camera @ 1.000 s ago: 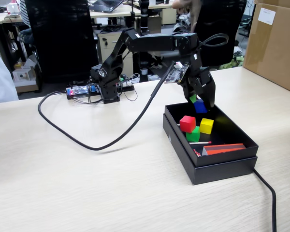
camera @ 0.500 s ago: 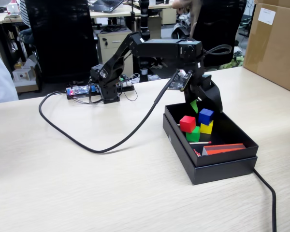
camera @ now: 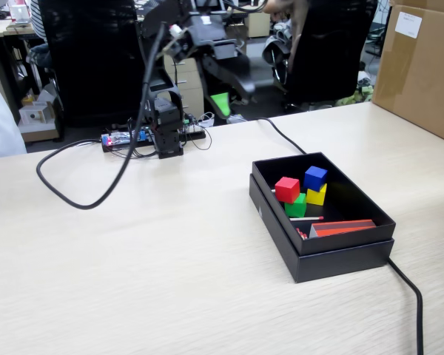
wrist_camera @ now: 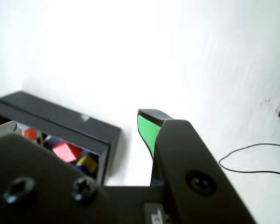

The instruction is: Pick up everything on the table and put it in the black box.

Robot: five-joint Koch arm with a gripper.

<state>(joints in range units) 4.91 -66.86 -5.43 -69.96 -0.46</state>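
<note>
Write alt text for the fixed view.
Four cubes, red, blue, yellow and green, sit clustered inside the black box on a pale wood-grain table. The arm is raised behind it, its gripper empty.

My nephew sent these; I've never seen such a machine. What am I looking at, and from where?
It is a small hobby robot arm with a gripper, a two-fingered claw. One picture comes from a camera standing beside the table; the other rides on the arm's wrist, looking past a green-padded finger. The black box holds a red cube, a blue cube, a yellow cube and a green cube. The gripper is raised, looks open and holds nothing.
</note>
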